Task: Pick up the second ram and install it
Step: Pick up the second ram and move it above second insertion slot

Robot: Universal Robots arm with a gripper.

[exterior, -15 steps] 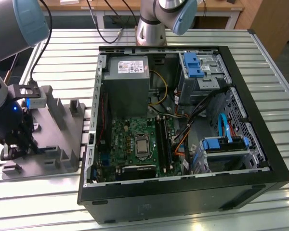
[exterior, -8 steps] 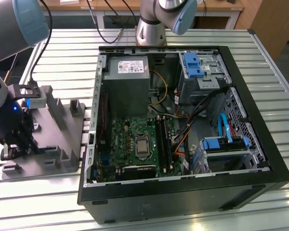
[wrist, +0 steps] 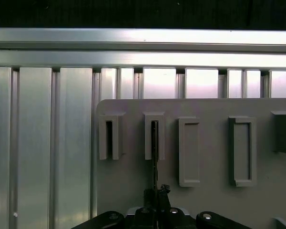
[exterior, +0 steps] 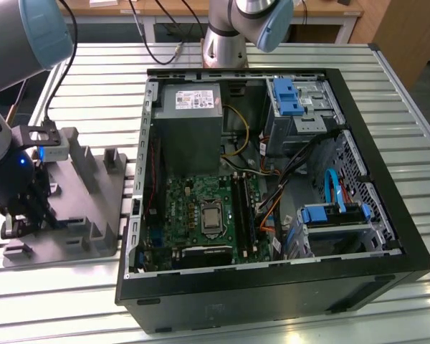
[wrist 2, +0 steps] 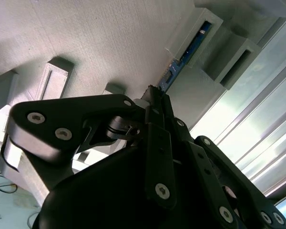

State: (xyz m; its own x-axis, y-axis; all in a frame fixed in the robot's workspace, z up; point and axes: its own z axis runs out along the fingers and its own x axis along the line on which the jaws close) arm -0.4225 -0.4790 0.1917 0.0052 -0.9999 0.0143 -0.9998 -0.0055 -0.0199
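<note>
The second ram (wrist 2: 181, 59) is a thin dark board with a blue-green edge. It stands on edge in a slot of the grey fixture block (exterior: 79, 208), left of the open computer case (exterior: 272, 287) in the exterior view. My gripper (wrist 2: 155, 98) is shut on its near end, and the far end rests in the slot. The first wrist view shows the stick (wrist: 154, 157) edge-on, running from my gripper (wrist: 155, 193) into the second slot. My gripper (exterior: 21, 215) hangs low over the block's near end. The motherboard (exterior: 193, 208) and its dark memory slots (exterior: 245, 208) lie inside the case.
The case holds a grey power supply (exterior: 190, 129), blue drive cages (exterior: 287, 97), and loose cables (exterior: 330, 186). The fixture block has raised posts (exterior: 75, 154) and several further slots (wrist: 240, 150). Everything stands on a slatted aluminium table (exterior: 408, 143). The arm's base (exterior: 226, 43) is behind the case.
</note>
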